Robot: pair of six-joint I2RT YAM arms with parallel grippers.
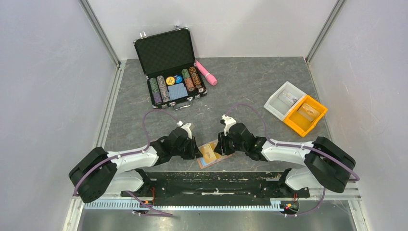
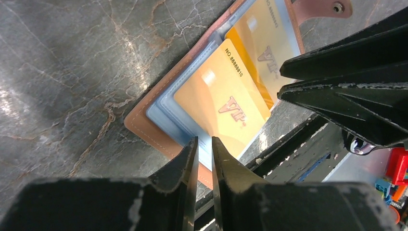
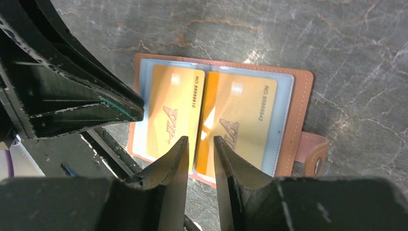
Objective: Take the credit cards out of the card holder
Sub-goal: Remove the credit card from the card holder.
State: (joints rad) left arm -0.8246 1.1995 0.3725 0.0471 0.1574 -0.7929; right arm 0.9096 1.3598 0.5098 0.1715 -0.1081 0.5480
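Observation:
The brown card holder lies open on the table near the front edge, between my two grippers. Its light blue pockets hold two orange-yellow credit cards, side by side: one on the left half, one on the right half. The closing tab sticks out to the side. My left gripper hovers over the holder's near edge, jaws a narrow gap apart and empty. My right gripper hovers over the fold between the cards, jaws slightly apart and empty. In the top view the left gripper and the right gripper flank the holder.
An open black poker chip case stands at the back, a pink cylinder beside it. A white tray and a yellow bin sit at the right. The black base rail runs just in front of the holder.

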